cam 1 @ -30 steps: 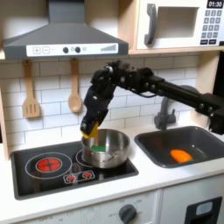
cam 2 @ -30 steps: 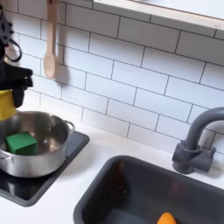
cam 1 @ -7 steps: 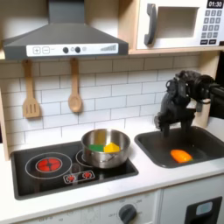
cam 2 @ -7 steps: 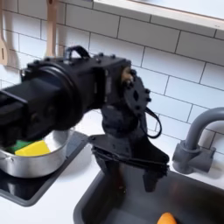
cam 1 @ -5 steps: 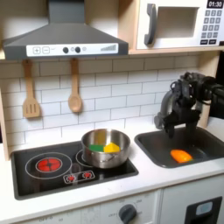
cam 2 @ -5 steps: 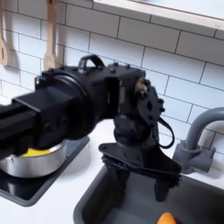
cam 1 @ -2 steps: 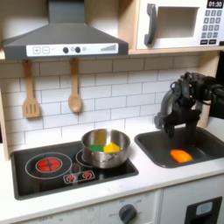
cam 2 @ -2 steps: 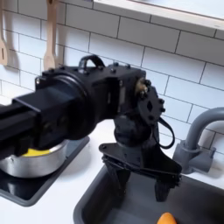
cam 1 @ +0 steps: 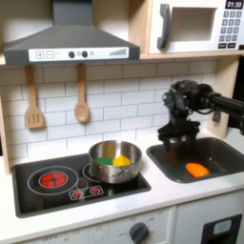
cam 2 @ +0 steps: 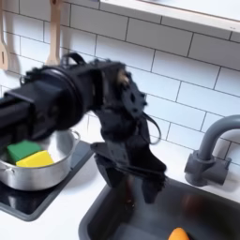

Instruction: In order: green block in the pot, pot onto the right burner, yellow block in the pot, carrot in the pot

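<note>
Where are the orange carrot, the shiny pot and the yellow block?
small orange toy carrot (cam 1: pixel 196 170): first exterior view, middle of its body.
shiny round silver metal pot (cam 1: pixel 132 168): first exterior view, outer side wall.
small bright yellow cube (cam 2: pixel 36 160): second exterior view, top face.

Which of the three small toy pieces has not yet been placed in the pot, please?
The carrot: it lies in the sink, while the green block and yellow block sit inside the pot.

pot (cam 1: pixel 115 161): silver, on burner | green block (cam 2: pixel 22 150), yellow block (cam 2: pixel 35 160): inside | carrot (cam 1: pixel 196 170): apparently loose in sink (cam 1: pixel 214 150)
</note>
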